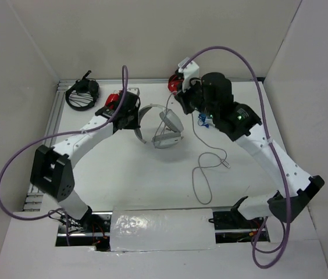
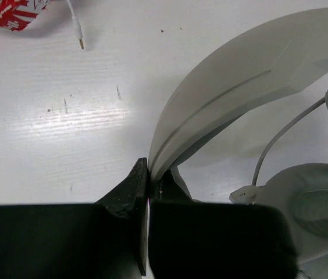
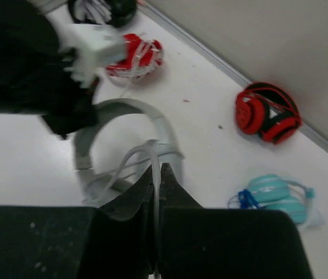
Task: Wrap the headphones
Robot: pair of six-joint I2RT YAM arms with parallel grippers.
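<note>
The white headphones [image 1: 163, 125] lie at the table's centre, headband [image 2: 239, 87] arched up over the earcups [image 2: 309, 203]. My left gripper [image 1: 134, 118] is shut on the headband's left end; in the left wrist view [image 2: 149, 174] both fingers pinch its edge. My right gripper [image 1: 182, 102] hovers just right of the headphones and is shut on their thin grey cable [image 3: 157, 174], which curves up from the headphones [image 3: 123, 145] into the jaws. The rest of the cable [image 1: 202, 174] trails loosely across the table toward the front.
Red headphones [image 3: 267, 113] and small light-blue headphones [image 3: 274, 195] lie near the back wall on the right. A red-and-white wrapped pair [image 1: 113, 100] and a black pair [image 1: 82, 93] lie at the back left. Another cable's plug [image 2: 78, 35] shows in the left wrist view.
</note>
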